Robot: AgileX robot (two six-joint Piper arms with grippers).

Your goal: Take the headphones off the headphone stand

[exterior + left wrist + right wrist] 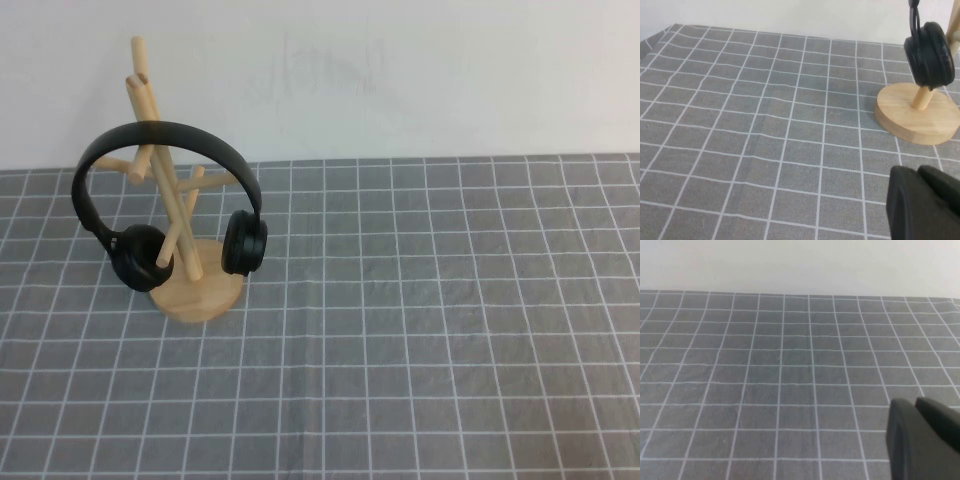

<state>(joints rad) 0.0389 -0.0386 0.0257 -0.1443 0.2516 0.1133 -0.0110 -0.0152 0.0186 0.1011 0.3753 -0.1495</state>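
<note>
The headphones [165, 200] are hanging on the stand [185, 270], headband draped over the slanted trunk, one ear cup dangling on each side of it just above the round base. The stand is sitting on the counter [420, 330], which is wearing a grey cloth with a white grid, close to the pale wall behind it.

From the left wrist, one ear cup is hanging just above the wooden base [917, 115], and a peg is poking out beneath it. The left claw [922, 205] is hovering over the cloth near that base, only a dark corner of it showing, and it is clenched on nothing.

The right claw [922, 440] is hanging over bare cloth, well apart from the stand, which is not showing from its wrist. That claw too is clenched on nothing.
</note>
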